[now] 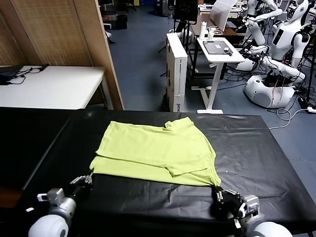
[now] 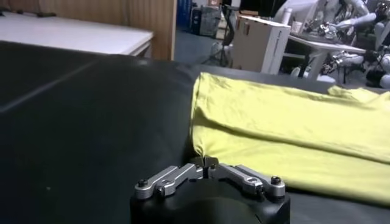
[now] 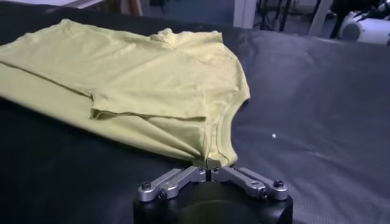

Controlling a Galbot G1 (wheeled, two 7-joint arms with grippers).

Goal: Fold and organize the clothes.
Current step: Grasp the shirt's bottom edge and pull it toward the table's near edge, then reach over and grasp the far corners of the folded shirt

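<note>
One T-shirt (image 1: 158, 153) lies on the table (image 1: 256, 148); left claw (image 1: 89, 178) and right claw (image 1: 217, 190) each pinch a near corner.

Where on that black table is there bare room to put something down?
The black table is bare to the right of the lime-green T-shirt, up to the table's right edge, and likewise to its left. A thin bare strip runs behind the shirt. The near edge is crowded: the left gripper and right gripper are each shut on a near shirt corner.

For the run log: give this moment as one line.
T-shirt: partly folded, flat on table | left pincer: shut on near corner | right pincer: shut on near corner
</note>
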